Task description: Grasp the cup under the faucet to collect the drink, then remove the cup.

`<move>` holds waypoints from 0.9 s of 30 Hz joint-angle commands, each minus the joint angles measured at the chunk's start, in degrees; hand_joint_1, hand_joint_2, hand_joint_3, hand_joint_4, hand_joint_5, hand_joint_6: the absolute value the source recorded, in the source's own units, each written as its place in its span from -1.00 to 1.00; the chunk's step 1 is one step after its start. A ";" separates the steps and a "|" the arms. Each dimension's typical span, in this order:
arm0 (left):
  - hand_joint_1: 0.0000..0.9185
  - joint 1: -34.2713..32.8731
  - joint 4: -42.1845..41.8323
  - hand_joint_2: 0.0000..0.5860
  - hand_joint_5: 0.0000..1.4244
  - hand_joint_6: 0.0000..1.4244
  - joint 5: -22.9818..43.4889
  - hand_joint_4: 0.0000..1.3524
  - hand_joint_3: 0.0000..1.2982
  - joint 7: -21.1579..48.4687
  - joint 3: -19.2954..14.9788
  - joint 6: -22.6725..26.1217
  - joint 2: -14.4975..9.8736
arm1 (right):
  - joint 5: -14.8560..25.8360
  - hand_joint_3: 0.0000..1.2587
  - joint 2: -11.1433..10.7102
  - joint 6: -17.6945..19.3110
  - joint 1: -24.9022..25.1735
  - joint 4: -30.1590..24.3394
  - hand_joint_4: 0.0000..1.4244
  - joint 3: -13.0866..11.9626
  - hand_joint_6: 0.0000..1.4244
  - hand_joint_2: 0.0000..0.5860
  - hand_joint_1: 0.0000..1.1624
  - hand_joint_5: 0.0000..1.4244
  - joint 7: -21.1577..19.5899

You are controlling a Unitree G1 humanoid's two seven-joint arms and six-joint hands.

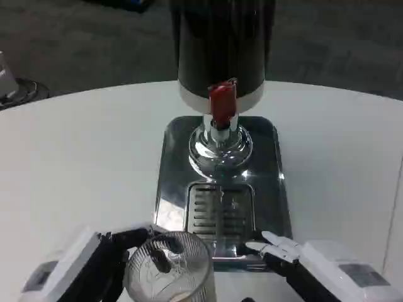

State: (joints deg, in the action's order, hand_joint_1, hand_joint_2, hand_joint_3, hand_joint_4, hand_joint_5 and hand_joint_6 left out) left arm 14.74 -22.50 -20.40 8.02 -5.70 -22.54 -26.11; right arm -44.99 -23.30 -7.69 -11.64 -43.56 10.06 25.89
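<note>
The cup [169,267], a clear ribbed glass, is seen at the near edge of the table [82,163], just left of the front of the dispenser's steel base [271,182]. The left hand [110,258] wraps its dark fingers around the cup's left side and rim, so it holds the cup; whether the cup rests on the table or is lifted off it cannot be told. The cup looks empty, though the glass is too blurred to be sure.

The dispenser stands at the middle of the table, its dark tank [220,44] above a chrome pedestal, with the faucet [221,104] and its red lever pointing toward the robot. Directly below the faucet lies the slotted drip tray [220,211], which marks where the cup must stand to catch the drink. The cup is near the tray's front-left corner but not on it, so the filling step looks not yet done.

The right hand [283,251] hovers above the base's front-right corner, its white fingers spread, holding nothing. Waiting there, it is probably placed to reach up for the lever once the cup is under the faucet.

The next move likely calls for carrying the cup forward and right onto the tray.
</note>
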 commanded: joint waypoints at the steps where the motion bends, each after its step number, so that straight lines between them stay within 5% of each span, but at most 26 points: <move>1: 0.09 -0.12 -1.43 -0.87 0.86 1.00 1.27 0.69 0.54 0.30 -0.42 -1.21 0.12 | -0.01 -0.70 -0.06 0.36 -0.70 -0.78 -0.92 -0.07 -0.85 0.52 -0.37 -0.89 0.62; 17: 0.09 -3.91 1.29 -0.87 0.86 1.00 1.21 0.69 0.54 0.34 0.02 -0.41 0.14 | 0.04 -0.70 0.63 -0.40 0.63 -0.29 -0.92 -0.63 -0.84 0.52 -0.37 -0.89 0.85; 27: 0.09 -10.03 6.17 -0.87 0.86 1.00 0.93 0.69 0.54 -0.48 -2.86 -0.55 -0.83 | 0.40 -0.70 0.68 -0.81 0.07 -0.81 -0.92 -1.76 -0.84 0.52 -0.37 -0.89 0.60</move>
State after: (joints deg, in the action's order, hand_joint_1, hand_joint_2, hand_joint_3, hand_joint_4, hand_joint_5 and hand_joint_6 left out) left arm 6.17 -16.92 -20.41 8.06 -8.13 -22.51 -26.41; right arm -44.85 -22.92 -8.35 -11.03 -43.54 8.92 26.52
